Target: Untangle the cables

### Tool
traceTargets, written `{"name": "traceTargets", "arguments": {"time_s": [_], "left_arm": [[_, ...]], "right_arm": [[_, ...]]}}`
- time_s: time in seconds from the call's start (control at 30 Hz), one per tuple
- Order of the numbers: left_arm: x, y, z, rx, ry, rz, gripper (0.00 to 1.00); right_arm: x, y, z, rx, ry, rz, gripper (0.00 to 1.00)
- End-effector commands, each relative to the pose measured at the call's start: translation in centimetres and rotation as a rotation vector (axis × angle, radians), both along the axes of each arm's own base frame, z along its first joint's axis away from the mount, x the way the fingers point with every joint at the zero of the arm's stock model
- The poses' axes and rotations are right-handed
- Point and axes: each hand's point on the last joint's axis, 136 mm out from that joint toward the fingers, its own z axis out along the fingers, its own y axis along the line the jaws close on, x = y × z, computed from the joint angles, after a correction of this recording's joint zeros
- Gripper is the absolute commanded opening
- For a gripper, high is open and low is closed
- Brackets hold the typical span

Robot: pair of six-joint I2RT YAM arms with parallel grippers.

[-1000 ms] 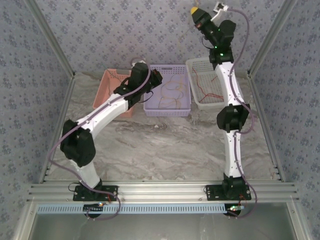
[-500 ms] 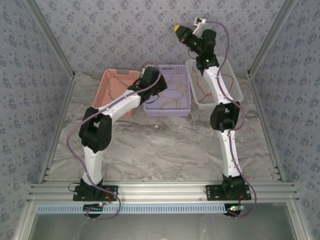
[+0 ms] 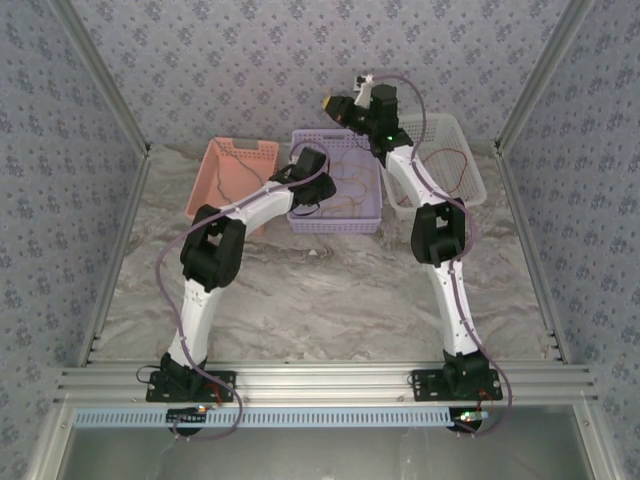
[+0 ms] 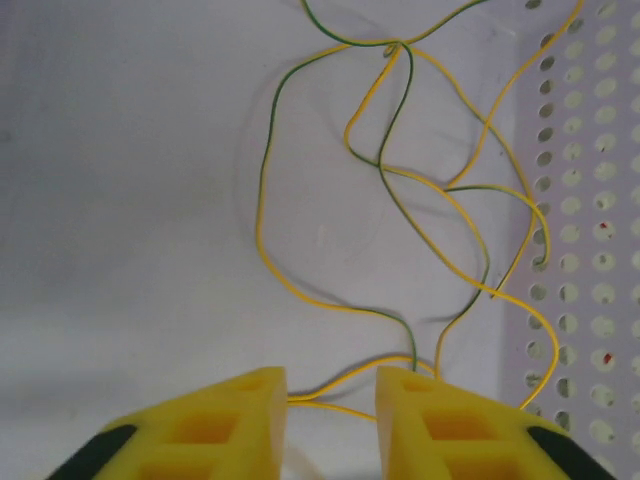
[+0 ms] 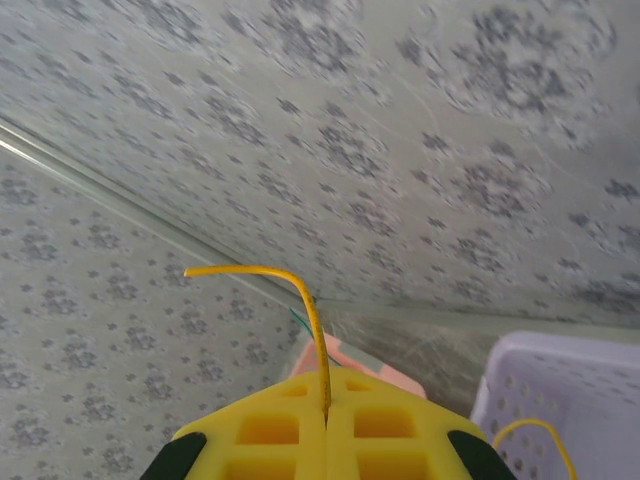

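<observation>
My left gripper sits low in the purple basket, fingers a narrow gap apart, pinching nothing; the cables, thin floppy yellow and green loops, lie straight ahead on the smooth floor, strands crossing between my tips, so left arm is nearer the tangle. My right gripper, high above the basket, is clamped on one yellow strand poking up, curling left

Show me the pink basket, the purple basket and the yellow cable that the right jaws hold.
pink basket [image 3: 245,150]: top view, back wall.
purple basket [image 3: 335,222]: top view, front wall.
yellow cable [image 5: 320,350]: right wrist view, straight stretch below its bend.
</observation>
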Motion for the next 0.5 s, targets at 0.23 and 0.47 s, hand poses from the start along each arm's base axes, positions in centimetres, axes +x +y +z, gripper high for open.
{"name": "traceTargets", "arguments": {"time_s": [0.23, 0.47], "left_arm": [[-1.1, 2.1, 8.0, 0.007, -0.110, 0.038, 0.55], [-3.3, 6.5, 15.1, 0.023, -0.208, 0.127, 0.56]], "right_arm": [[-0.2, -0.4, -5.5, -0.102, 0.100, -0.030, 0.00], [-0.7, -0.8, -8.5, -0.213, 0.173, -0.061, 0.00]]}}
